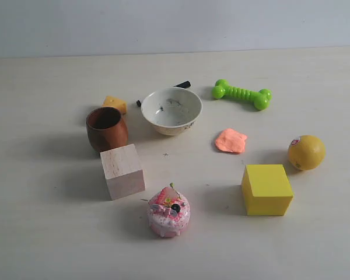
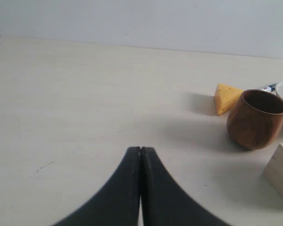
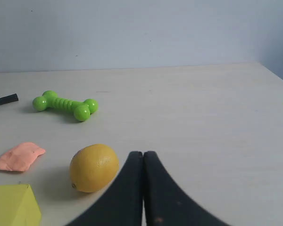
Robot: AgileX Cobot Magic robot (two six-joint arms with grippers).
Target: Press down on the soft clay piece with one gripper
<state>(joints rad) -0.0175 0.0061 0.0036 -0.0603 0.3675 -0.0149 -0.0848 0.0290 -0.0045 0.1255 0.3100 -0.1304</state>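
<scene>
The soft clay piece (image 1: 231,140) is a small flat salmon-orange blob lying on the table between the white bowl and the yellow cube; the right wrist view also shows the clay piece (image 3: 20,156), well off to the side of that gripper. My right gripper (image 3: 143,153) is shut with nothing between its black fingers, well away from the lemon (image 3: 94,167). Over bare table, my left gripper (image 2: 140,149) is shut and empty, some way from the wooden cup (image 2: 257,119). Neither gripper appears in the exterior view.
Round the clay stand a yellow cube (image 1: 266,189), a lemon (image 1: 306,152), a green bone toy (image 1: 241,94) and a white bowl (image 1: 171,111). Further left are a wooden cup (image 1: 107,128), a cheese wedge (image 1: 115,104), a wooden block (image 1: 122,171) and a pink cake toy (image 1: 169,212).
</scene>
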